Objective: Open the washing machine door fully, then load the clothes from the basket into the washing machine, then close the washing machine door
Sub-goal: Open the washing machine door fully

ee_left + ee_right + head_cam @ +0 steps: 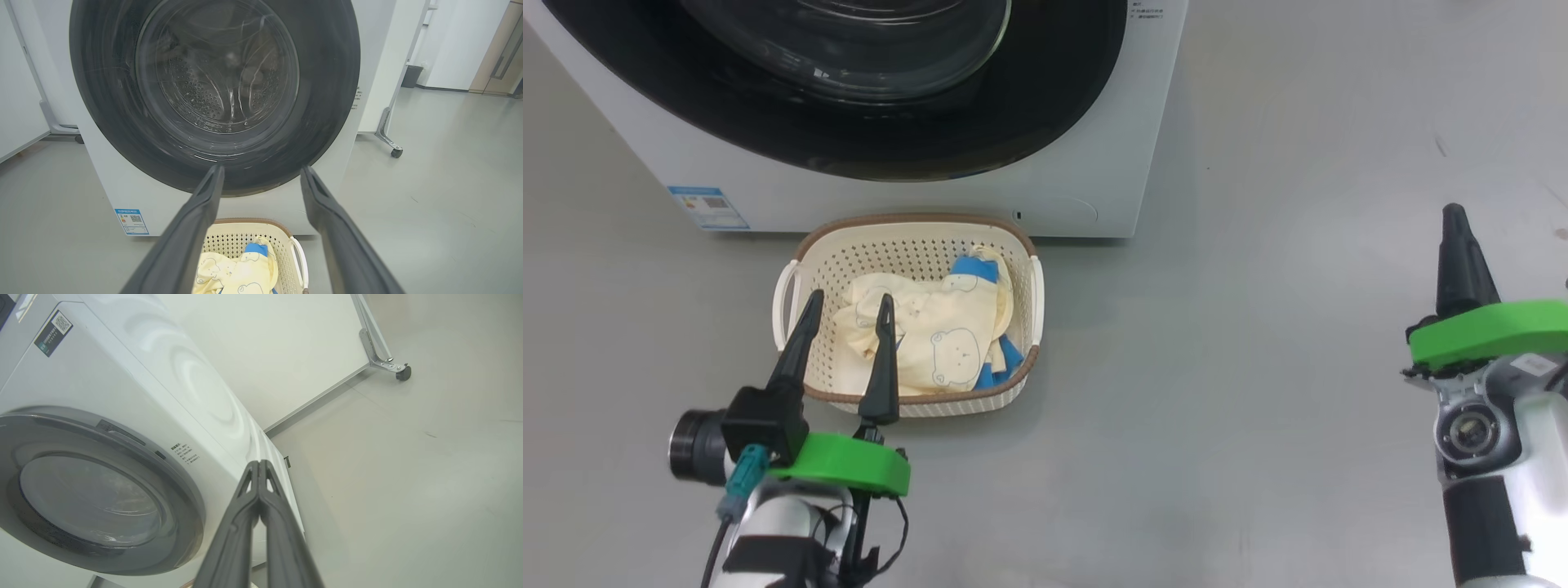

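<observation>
Washer (890, 200) sits on the grey floor (1258, 327), door (866, 139) closed flat against its front. In the left wrist view the steel drum shows thru the glass. Basket (915, 222) is on the floor right in front of the washer, just below the door, v. close to the base. Clothes (947, 335) lie bunched inside it, pale yellow w/ bear prints, blue bits toward the right side.

Left fingers (796, 343) are released, spread wide, nothing btwn them. From the head view they point up over the basket's left half, tips above the near edge of the clothes; can't tell if they touch. Left wrist view: aimed at the door's lower edge, basket low btwn them.

Right fingers (1462, 261) are clenched together, grasping nothing, well off to the right over bare floor, apart from washer & basket. Right wrist view: they point past the washer's right front corner.

Blue label (708, 207) at the washer's lower left.
</observation>
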Controlling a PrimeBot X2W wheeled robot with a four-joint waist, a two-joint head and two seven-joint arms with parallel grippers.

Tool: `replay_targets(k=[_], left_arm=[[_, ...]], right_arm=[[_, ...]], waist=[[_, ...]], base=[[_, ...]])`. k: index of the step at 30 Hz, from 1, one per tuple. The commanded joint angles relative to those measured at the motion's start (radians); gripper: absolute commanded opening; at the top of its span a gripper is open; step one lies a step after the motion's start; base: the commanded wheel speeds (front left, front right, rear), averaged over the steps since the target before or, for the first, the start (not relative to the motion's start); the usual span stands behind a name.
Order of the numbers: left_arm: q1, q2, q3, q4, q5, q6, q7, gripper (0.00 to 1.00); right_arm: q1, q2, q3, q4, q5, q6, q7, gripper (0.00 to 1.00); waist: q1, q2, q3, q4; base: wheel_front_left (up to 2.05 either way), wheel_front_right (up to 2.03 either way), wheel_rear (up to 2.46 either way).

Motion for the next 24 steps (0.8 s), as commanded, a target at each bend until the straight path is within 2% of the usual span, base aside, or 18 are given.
replay_targets(k=[1,8,13,18,24], left_arm=[[-0.045,0.009,0.028,-0.036,0.016,-0.002,-0.014,1.0],[-0.08,0.006,0.015,-0.041,0.025,-0.006,-0.014,1.0],[-0.103,0.004,0.004,-0.044,0.028,-0.007,-0.014,1.0],[-0.124,0.002,-0.009,-0.045,0.029,-0.007,-0.014,1.0],[-0.145,0.0,-0.027,-0.047,0.027,-0.006,-0.014,1.0]], right_arm=[[-0.061,-0.01,0.02,-0.017,0.095,-0.003,0.017,0.0],[-0.178,-0.01,-0.002,0.061,0.534,-0.003,0.122,0.0],[-0.276,-0.01,-0.031,0.141,0.775,-0.003,0.219,0.0],[-0.39,-0.01,-0.047,0.237,0.949,-0.003,0.313,0.0],[-0.53,-0.01,-0.025,0.343,1.073,-0.003,0.409,0.0]], waist=[[-0.0001,0.0,0.011,0.007],[-0.0001,0.0,0.057,0.026],[-0.0001,0.0,0.09,0.041],[-0.0001,0.0,0.12,0.059],[-0.0001,0.0,0.152,0.082]], base=[[0.0,0.0,0.0],[0.0,0.0,0.0],[0.0,0.0,0.0],[0.0,0.0,0.0],[0.0,0.0,0.0]])
